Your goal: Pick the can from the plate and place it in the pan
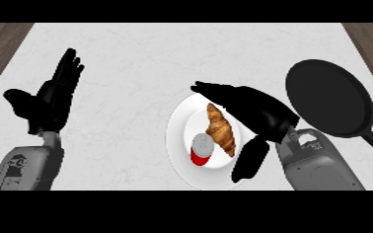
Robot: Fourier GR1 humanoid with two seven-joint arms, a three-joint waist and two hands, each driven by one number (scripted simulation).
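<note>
Head view, looking steeply down on the pale marbled bench (131, 54), which fills the field. Largest of the objects on it is the black pan (324, 98), lying at about three o'clock with nothing visible inside it. Next in size, the white plate (177, 128) sits at about five o'clock from the bench's centre, well clear of the pan's rim. Right hand (255, 106) hangs over the plate's three-o'clock side, its fingers (211, 89) extended toward eleven o'clock and its thumb pointing down toward six; it is released and grasps nothing. Left hand (51, 98) rests at nine o'clock, fingers straight and raised, holding nothing. On the plate, a croissant (221, 128) lies lengthwise just beside the right palm. Smallest, the red can (202, 149) with its grey lid stands at the plate's six-o'clock part, touching or nearly touching the croissant's lower end. Judged step: approach before the grasp, with no transfer begun. Next move would call for the right hand to shift toward seven o'clock, past the croissant, and to curl about the can.
</note>
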